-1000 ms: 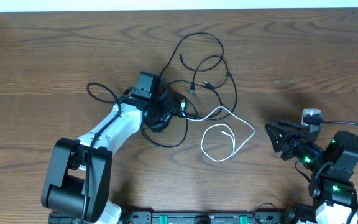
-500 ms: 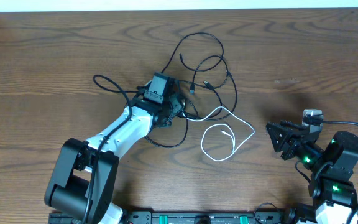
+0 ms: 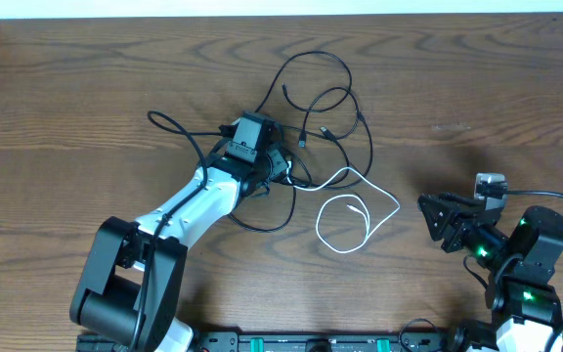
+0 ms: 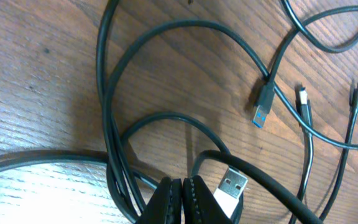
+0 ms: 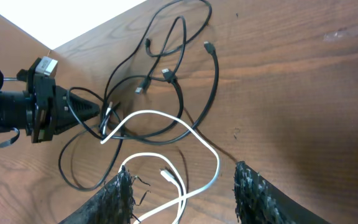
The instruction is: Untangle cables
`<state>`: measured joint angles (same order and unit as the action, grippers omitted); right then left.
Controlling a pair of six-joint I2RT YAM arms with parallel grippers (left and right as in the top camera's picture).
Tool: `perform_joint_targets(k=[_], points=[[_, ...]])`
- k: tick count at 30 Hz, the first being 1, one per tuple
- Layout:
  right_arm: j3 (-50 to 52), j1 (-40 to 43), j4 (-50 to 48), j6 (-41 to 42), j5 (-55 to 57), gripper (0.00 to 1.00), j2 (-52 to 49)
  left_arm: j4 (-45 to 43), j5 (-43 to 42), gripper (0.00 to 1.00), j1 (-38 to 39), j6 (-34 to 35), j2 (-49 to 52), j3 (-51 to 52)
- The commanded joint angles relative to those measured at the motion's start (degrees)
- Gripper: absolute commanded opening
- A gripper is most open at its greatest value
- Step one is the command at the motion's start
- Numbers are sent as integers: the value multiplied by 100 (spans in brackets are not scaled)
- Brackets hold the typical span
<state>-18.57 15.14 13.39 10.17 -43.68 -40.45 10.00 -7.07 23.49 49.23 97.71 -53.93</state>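
We find the cables [image 4: 102, 93] heaped in one knot in the middle of the table [image 3: 86, 88], black cords crossing a white cable [image 5: 148, 112]. The left gripper [image 4: 182, 199] sits low in the knot, fingertips pressed together, with a white plug [image 4: 230, 185] just beside them (whether a cord is pinched, we cannot tell), presumably to draw one strand out. The right gripper [image 5: 182, 174] hangs well apart to the right, fingers half open, likely ready to take a freed end.
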Motion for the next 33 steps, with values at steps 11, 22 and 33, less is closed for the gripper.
perform_joint_targets(k=[11,22,33], points=[[-39,-20,35,-37,225,51,31,-461,-750,8,63,-94,-59,-28],[-39,-20,61,-37,221,50,31,-605,-321,8,284,-92,557,-28],[-39,-20,79,-37,221,50,31,-245,-133,8,258,210,407,-31]])
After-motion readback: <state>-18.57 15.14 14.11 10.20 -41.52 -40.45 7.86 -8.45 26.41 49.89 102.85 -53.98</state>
